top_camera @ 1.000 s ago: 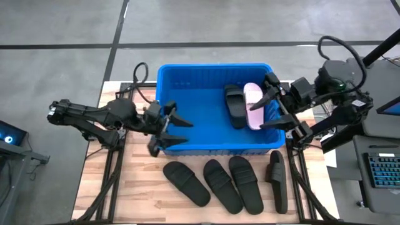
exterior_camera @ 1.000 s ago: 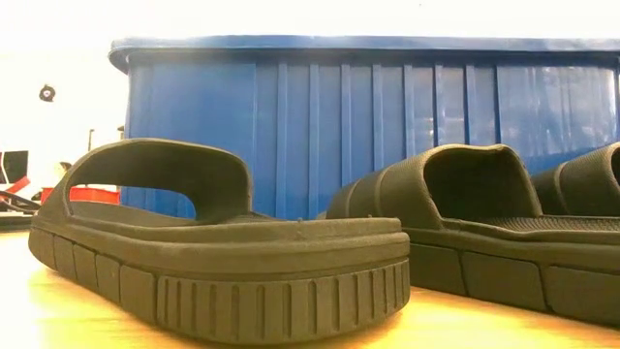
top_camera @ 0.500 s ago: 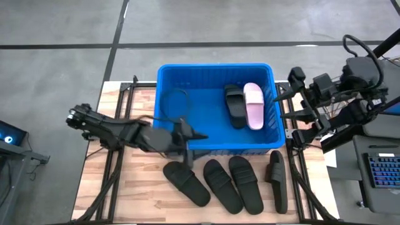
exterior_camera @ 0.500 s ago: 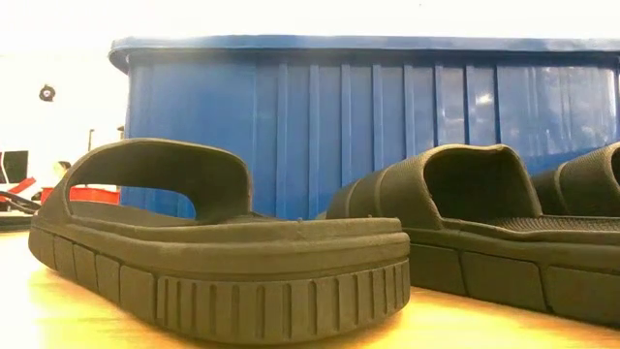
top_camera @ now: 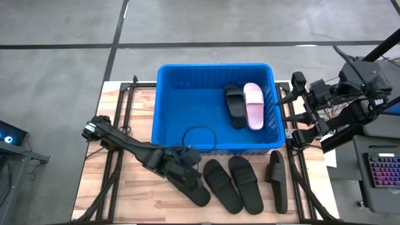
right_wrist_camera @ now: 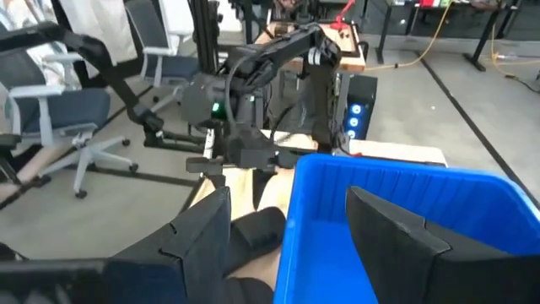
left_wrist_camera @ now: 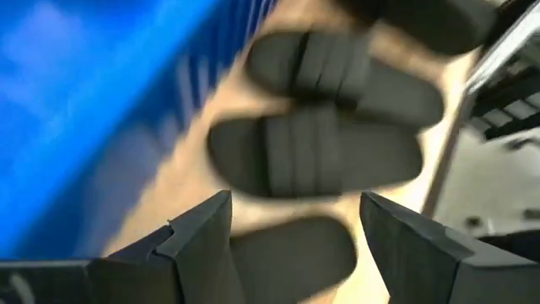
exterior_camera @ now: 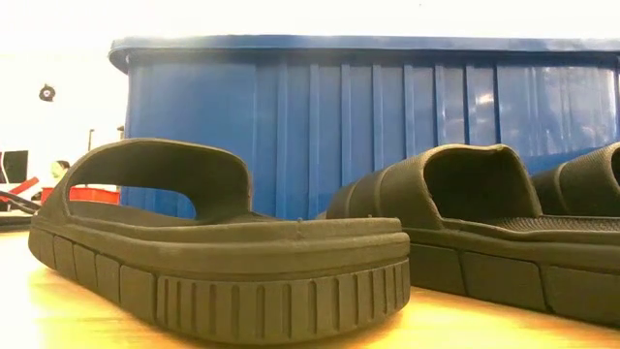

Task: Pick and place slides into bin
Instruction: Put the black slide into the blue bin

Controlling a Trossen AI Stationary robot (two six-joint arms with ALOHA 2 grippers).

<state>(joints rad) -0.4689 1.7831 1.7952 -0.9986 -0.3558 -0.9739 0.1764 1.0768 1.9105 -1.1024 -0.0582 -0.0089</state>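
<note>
Leftmost black slide (top_camera: pixel 187 182) half hidden under open left end effector (top_camera: pixel 185 167).

High view evenly lit, soft shadows under the slides (top_camera: pixel 228 184). Low view: backdrop above the bin (exterior_camera: pixel 368 116) blown out white; nearest sole sharp. Left wrist view heavily motion-blurred. Right wrist view bright, room slightly soft.

Blue ribbed bin (top_camera: pixel 165 94), black slides (top_camera: pixel 240 182), 1 pink slide (top_camera: pixel 253 105).
</note>
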